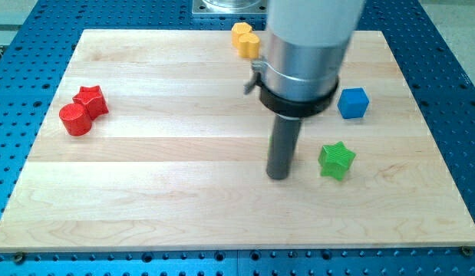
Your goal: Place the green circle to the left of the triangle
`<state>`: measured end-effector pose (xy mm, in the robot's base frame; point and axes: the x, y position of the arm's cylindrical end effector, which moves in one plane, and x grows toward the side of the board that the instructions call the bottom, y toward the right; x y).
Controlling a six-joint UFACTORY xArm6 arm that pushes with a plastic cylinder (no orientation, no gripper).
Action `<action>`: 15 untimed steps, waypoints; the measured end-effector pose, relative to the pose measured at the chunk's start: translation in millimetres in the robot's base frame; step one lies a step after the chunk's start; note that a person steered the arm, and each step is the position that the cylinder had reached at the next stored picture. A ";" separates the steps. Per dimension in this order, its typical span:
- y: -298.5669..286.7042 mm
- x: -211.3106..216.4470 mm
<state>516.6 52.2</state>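
Taking the pale wooden board (222, 222) as our landmark, we find only a sliver of the green circle and no triangle showing on it, so the triangle may be hidden behind our arm's wide grey body, and we judge the task not visibly begun. Our arm carries no pincer, only a dark rod; my tip (278, 176) rests near the board's middle, just left of the green star-shaped block (336, 160) but apart from it. We can read no brand, label or writing anywhere.

Pale wood board (145, 199), smooth and matt; blue perforated metal table (22, 31); my arm's collar (302, 65) brushed metal, my tip (278, 176) dark matt.
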 end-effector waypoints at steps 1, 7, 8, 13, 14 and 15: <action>7.0 -10.4; -5.9 -106.8; -58.8 -76.0; -76.1 -117.6; -52.0 -163.7; 14.7 -164.6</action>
<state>352.0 66.9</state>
